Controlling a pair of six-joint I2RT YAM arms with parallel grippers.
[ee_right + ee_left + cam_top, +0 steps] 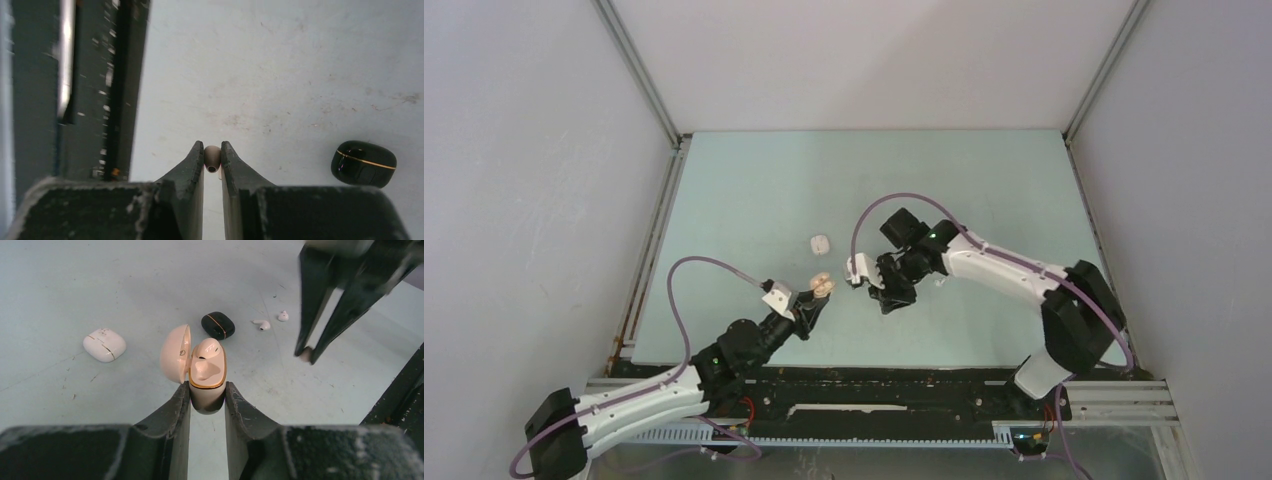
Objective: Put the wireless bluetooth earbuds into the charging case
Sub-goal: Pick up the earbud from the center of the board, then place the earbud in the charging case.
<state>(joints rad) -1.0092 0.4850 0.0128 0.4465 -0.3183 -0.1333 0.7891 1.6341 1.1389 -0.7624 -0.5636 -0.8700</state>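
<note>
Right claw (212,150) pinches small pinkish plastic earbud (212,159); left claw (207,389) clamps open glossy pink gold-rimmed charging case (206,367). Align earbud over free socket, lower slowly, release only once seated.

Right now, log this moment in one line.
left gripper: holding open case | right gripper: pinching earbud | earbud not yet inserted

I find no text, brand or number I can read in any view. The open charging case (207,372) has a small dark mark inside its lid (176,354), too small to read. At nine o'clock from it, the white case (104,344) shows only gold lines.
</note>
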